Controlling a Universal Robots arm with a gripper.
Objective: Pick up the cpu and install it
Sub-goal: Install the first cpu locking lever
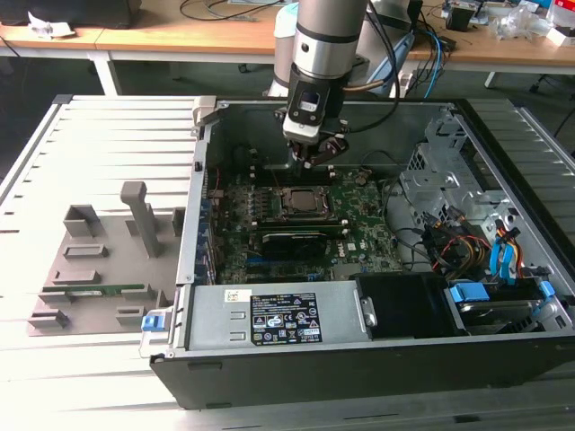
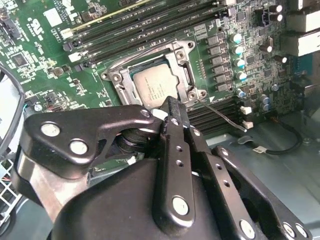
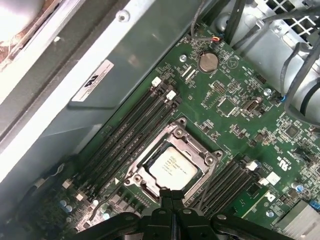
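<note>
Cpu: the cpu [image 3: 172,167] lies flat, silver top up, inside the socket [image 3: 201,151] on the motherboard [image 3: 235,105], within the open computer case [image 1: 296,355].
Seating: it looks level in the recess, so I judge it placed. I cannot tell whether the frame is latched.
Direction: in the first wrist view the chip lies just beyond my fingertips and below them. My claw [image 3: 171,196] hangs over the socket's edge, not over the chip's middle.
Exterior check: there my claw hovers above the board, close to the far side of the socket.
Axis: the chip is square, so it has no long axis. Its 4 edges run skewed to the line where my fingers meet.
Arm: only 1, mine.
Claw: my 2 fingers are pressed tip to tip with nothing between them.
Contact: I see a gap to the chip and judge that I touch nothing.
</note>
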